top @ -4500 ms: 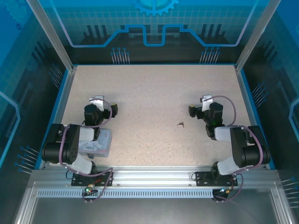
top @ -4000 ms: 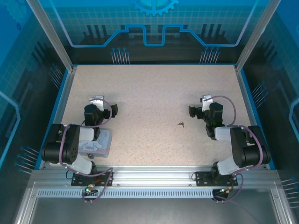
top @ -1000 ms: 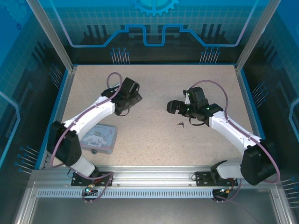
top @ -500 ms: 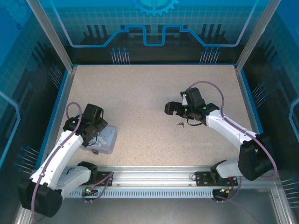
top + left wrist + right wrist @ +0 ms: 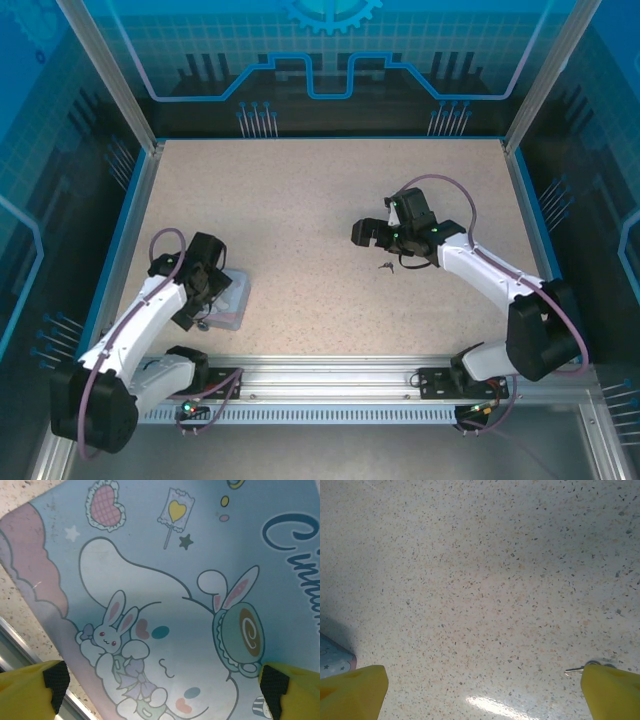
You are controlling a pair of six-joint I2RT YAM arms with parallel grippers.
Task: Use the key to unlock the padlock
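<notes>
The speckled tabletop (image 5: pixel 300 190) is hard, flat and roomy. The left claw (image 5: pixel 205 290) hangs over the pale blue tin (image 5: pixel 232 296), jaws spread wide. Well right of the tin, the right claw (image 5: pixel 372 232) gapes by the key (image 5: pixel 386 266). The key looks light, stiff and flat-lying, so pinch its head. The speck at the tin's near edge is probably the padlock (image 5: pixel 203 323), small and dense.

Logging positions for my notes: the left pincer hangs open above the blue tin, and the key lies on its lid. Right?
Not quite: the key lies on the bare table by the right pincer, as the right wrist view shows. The left pincer does hang open above the blue tin.
</notes>
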